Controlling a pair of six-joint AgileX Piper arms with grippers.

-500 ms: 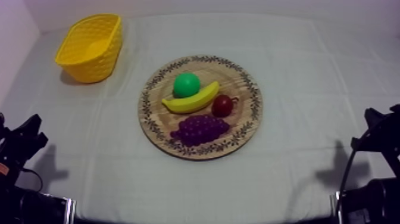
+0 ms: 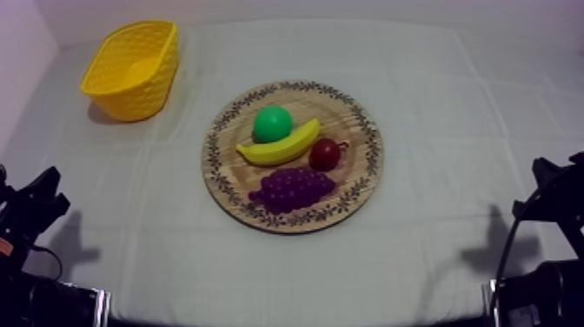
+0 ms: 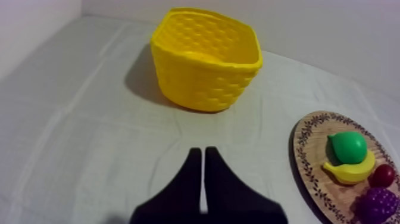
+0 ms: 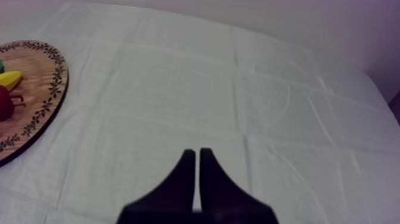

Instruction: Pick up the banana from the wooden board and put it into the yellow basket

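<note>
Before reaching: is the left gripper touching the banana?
Apart. Left wrist view: left gripper over bare cloth, well short of the banana on the wooden board.

Left hand [image 3: 203,150] and right hand [image 4: 197,151] are both held above the table, fingers pressed together.

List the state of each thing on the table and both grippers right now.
banana, lying on the wooden board, untouched
pear, on the board beside the banana
small red fruit, on the board
grapes, on the board
yellow basket, upright, nothing seen inside
left gripper, shut on nothing
right gripper, shut on nothing
</note>
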